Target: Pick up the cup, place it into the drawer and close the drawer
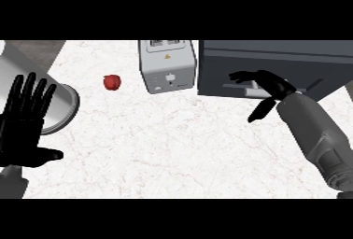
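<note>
Working at the front of the dark drawer unit (289,60) on the marble counter (172,149), the right hand (273,85) touches it; whether it grips or merely presses cannot be told. No cup shows anywhere, so it is probably inside already, leaving a straight closing push. The left hand (22,123) rests spread open before a grey cylinder (63,105).

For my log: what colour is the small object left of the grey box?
The small object is red, per the head view.

Kitchen, white marbled counter (172,140), small grey appliance (167,67) standing on it, dark drawer unit (276,60) beside
</note>
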`<control>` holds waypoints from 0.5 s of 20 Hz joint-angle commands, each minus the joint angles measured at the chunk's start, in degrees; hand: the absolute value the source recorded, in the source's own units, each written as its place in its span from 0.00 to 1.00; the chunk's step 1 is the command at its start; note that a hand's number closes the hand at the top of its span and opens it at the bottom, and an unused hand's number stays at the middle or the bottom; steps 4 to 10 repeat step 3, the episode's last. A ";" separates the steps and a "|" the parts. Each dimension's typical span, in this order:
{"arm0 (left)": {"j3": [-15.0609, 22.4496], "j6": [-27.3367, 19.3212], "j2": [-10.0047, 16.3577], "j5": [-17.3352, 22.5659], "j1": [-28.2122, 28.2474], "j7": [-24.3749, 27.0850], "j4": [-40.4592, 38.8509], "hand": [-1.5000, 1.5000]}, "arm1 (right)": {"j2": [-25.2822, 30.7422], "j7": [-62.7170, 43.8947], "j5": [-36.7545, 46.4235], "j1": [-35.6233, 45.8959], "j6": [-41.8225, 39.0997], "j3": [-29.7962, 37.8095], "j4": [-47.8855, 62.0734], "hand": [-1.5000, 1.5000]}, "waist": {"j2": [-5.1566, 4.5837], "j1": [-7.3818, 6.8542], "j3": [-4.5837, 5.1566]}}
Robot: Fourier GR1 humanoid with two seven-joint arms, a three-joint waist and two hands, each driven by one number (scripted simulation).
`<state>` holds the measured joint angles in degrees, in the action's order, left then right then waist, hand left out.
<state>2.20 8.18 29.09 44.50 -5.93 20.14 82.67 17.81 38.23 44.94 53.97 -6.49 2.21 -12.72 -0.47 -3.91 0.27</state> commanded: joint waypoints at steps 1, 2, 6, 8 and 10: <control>0.15 0.14 -0.33 -1.50 0.01 0.98 -0.88 0.00 | 3.73 -4.16 -0.26 3.80 2.43 1.99 3.01 0.00 | -1.78 -1.24 -0.48; -0.29 -0.65 0.56 -1.22 -0.67 -0.49 0.15 0.00 | 1.25 -6.62 -0.46 4.66 4.04 2.27 3.18 0.00 | -1.54 -1.32 -0.49; 0.54 0.01 -0.75 -1.95 -1.04 0.73 -1.59 0.00 | 3.62 -4.23 0.63 3.92 2.89 1.22 3.52 0.00 | -1.81 -0.88 -0.46; 0.54 0.01 -0.75 -1.95 -1.04 0.73 -1.59 0.00 | 3.62 -4.23 0.63 3.92 2.89 1.22 3.52 0.00 | -1.81 -0.88 -0.46; 0.54 0.01 -0.75 -1.95 -1.04 0.73 -1.59 0.00 | 3.62 -4.23 0.63 3.92 2.89 1.22 3.52 0.00 | -1.81 -0.88 -0.46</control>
